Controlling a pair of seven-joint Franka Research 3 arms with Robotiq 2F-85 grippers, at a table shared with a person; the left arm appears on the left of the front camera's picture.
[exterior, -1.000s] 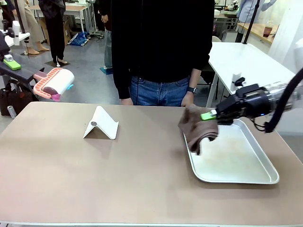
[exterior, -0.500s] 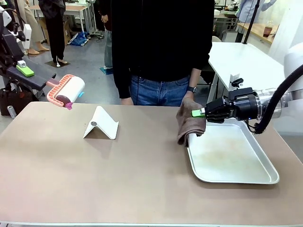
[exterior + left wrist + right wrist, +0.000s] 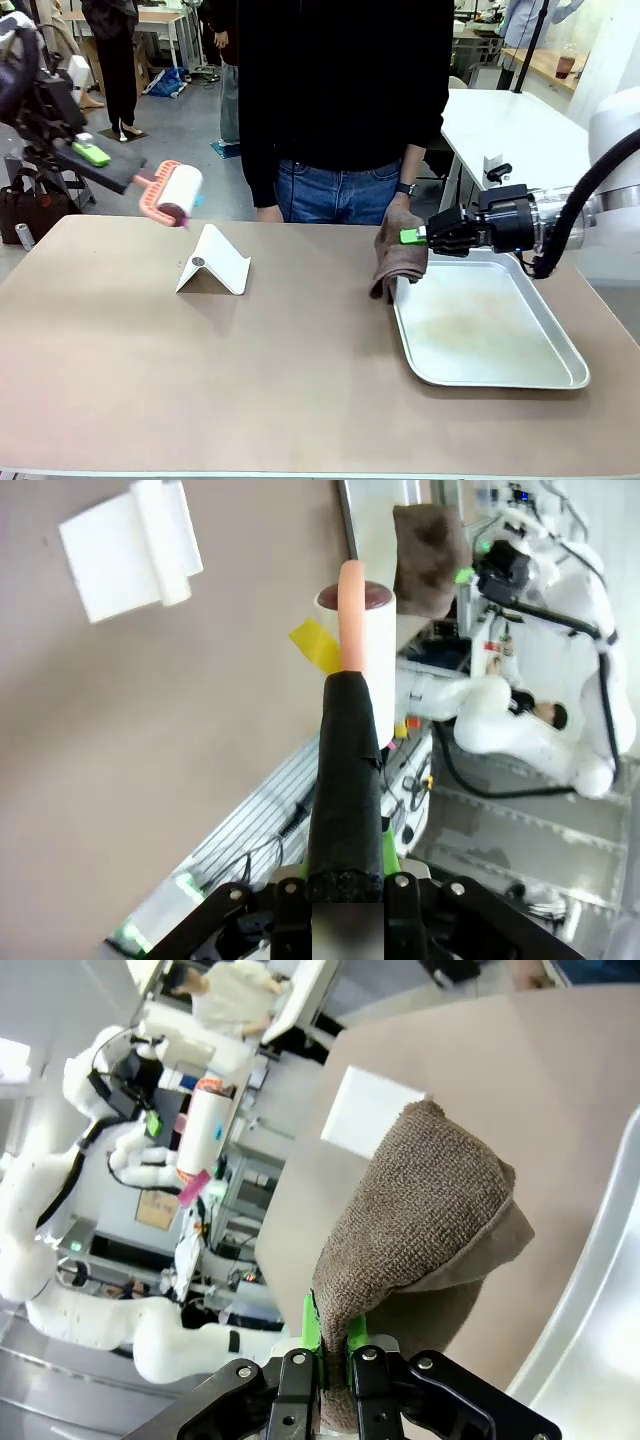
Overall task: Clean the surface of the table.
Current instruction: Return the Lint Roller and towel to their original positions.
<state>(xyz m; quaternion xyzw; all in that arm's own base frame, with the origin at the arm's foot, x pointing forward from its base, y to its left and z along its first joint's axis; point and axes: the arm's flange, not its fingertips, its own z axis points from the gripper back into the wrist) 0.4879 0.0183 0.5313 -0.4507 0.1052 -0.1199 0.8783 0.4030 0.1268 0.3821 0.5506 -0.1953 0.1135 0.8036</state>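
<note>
The taupe table [image 3: 250, 370] spans the front view. My left gripper [image 3: 90, 155] is up at the far left, shut on the black handle [image 3: 345, 770] of a lint roller [image 3: 172, 190] with a pink frame and white roll. The roller hangs in the air over the table's far left edge. My right gripper [image 3: 415, 237] is shut on a brown cloth [image 3: 398, 258], which droops over the far left corner of the silver tray [image 3: 500, 375]. In the right wrist view the cloth [image 3: 420, 1220] bulges above my fingertips [image 3: 333, 1345].
A white folded stand [image 3: 213, 262] sits on the table left of centre. A person in a black top stands at the far edge, one hand just behind the cloth. A white-topped table is at the far right.
The left arm has carried the lint roller rightward toward the table. The right gripper has drawn the cloth left, from over the tray to its far left corner.
</note>
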